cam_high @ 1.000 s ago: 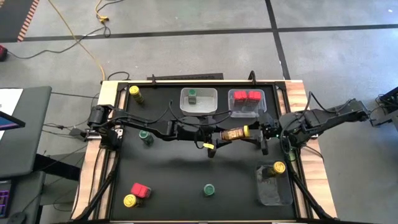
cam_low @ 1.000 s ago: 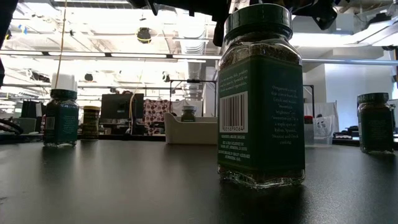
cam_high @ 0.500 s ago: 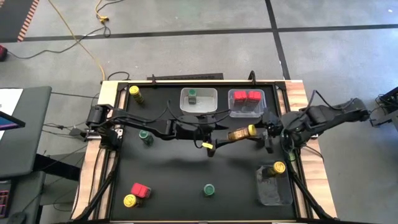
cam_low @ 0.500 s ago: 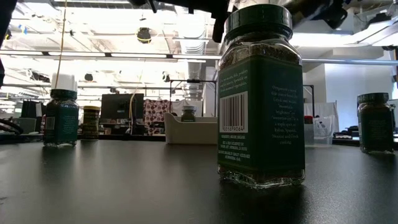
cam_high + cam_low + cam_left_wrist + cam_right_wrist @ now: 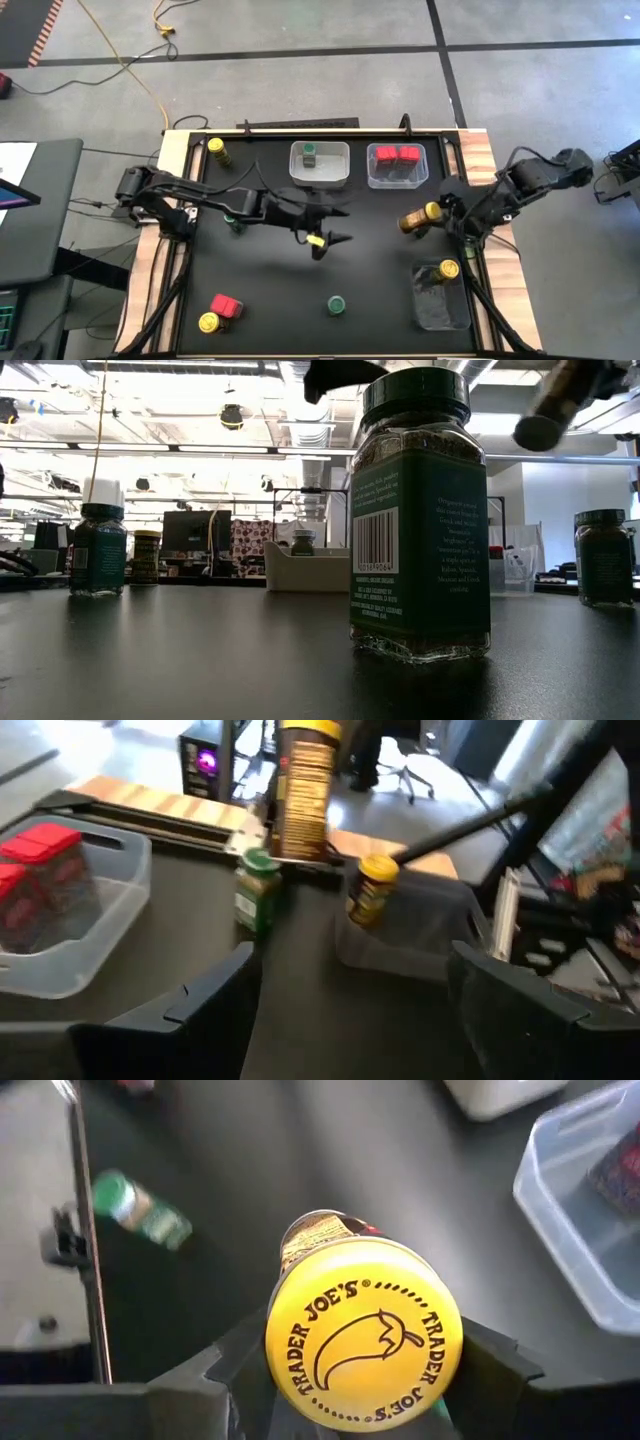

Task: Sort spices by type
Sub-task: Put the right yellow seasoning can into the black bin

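Black tabletop [image 5: 270, 270] under warehouse lights carries scattered spices. The right gripper [image 5: 440, 212], near the right edge, has its fingers clamped on a yellow-lidded jar [image 5: 419, 218] just below the lid, holding it tilted in the air beyond the clear bin [image 5: 440, 310] at the near right corner, where another yellow-lidded jar [image 5: 449, 269] stands. The left gripper [image 5: 335, 240] hovers mid-tabletop, fingers apart and empty. The jar looks rigid, light and smooth-sided, likely slippery; a hold across the body under the lid seems safest.
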Available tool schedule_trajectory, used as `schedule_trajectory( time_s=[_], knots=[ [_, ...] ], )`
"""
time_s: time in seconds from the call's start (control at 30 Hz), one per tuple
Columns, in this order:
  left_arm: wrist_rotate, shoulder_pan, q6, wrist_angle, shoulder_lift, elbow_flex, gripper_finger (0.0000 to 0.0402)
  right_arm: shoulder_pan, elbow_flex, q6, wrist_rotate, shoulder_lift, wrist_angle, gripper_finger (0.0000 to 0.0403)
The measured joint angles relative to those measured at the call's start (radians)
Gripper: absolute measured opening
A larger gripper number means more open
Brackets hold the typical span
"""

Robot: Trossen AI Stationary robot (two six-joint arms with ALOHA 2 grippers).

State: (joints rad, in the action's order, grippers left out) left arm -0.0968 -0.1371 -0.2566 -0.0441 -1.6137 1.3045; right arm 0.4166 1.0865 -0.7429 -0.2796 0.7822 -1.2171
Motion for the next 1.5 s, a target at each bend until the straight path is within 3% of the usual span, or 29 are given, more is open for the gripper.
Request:
schedule_trajectory(
  time_s=[0.33, 0.47, 0.63, 0.83, 0.97, 1.13, 1.5],
  knots=[
    [0.009, -0.062, 0.005, 0.042, -0.001, 0.0, 0.0303, 0.187, 0.117, -0.196, 0.043, 0.231, -0.191, 0.0246],
    [0.083, -0.073, 0.035, 0.038, 0.001, -0.001, 0.0303, 0.252, 0.169, -0.275, 0.05, 0.317, -0.211, 0.0246],
    [0.114, -0.072, 0.023, 0.001, 0.06, -0.102, 0.0303, 0.325, 0.2, -0.312, 0.051, 0.393, -0.21, 0.0246],
    [0.043, -0.099, 0.004, -0.263, 0.246, -0.369, 0.0303, 0.395, 0.205, -0.337, 0.085, 0.464, -0.212, 0.0246],
    [-0.066, -0.129, -0.033, -0.287, 0.358, -0.496, 0.0303, 0.422, 0.205, -0.361, 0.103, 0.507, -0.216, 0.0246],
    [-0.164, -0.165, -0.025, -0.281, 0.427, -0.548, 0.0303, 0.424, 0.205, -0.327, 0.103, 0.56, -0.219, 0.0246],
    [-0.176, -0.168, -0.011, -0.279, 0.437, -0.552, 0.0303, 0.409, 0.202, -0.245, 0.13, 0.648, -0.24, 0.0246]
  ],
)
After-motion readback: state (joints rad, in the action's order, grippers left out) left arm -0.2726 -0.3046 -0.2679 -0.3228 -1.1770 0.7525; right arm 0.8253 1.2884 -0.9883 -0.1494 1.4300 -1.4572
